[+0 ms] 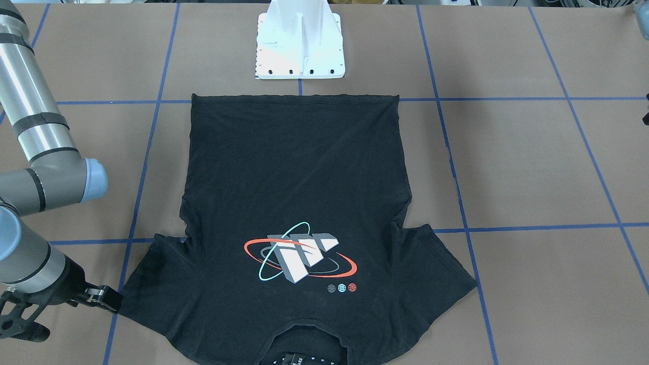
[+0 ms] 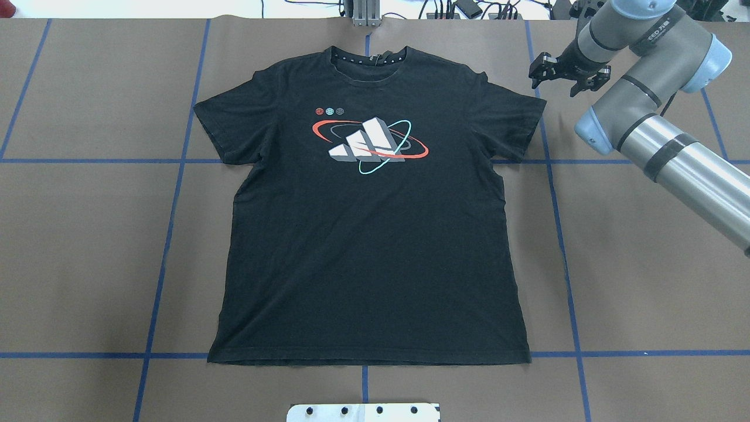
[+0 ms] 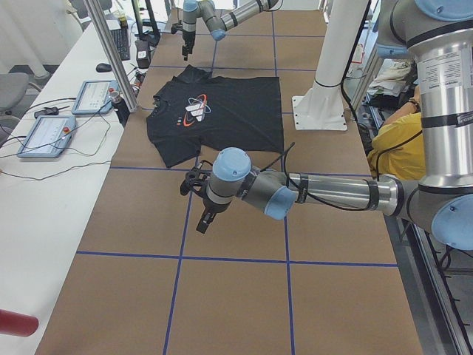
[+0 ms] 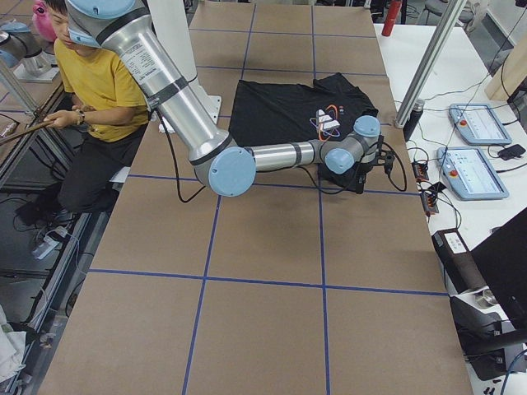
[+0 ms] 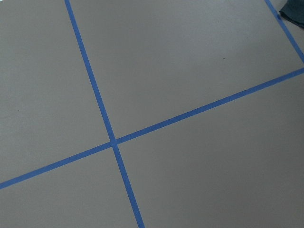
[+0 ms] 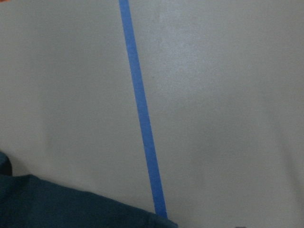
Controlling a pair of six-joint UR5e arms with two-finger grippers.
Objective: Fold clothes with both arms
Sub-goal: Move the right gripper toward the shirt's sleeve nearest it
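T-shirt (image 2: pixel 375 246) in black lies flat, logo up, its sleeve (image 2: pixel 515 114) just beside the right pincer (image 2: pixel 556 85), jaws apart. The left pincer (image 3: pixel 204 219) is apart too. Limp cloth likely wants pinching at sleeve and hem (image 2: pixel 369 358).

Can't see the whole collar of the T-shirt (image 1: pixel 299 177), chopped off at 6 o'clock in the front view. The left hand (image 3: pixel 203 220) is open.
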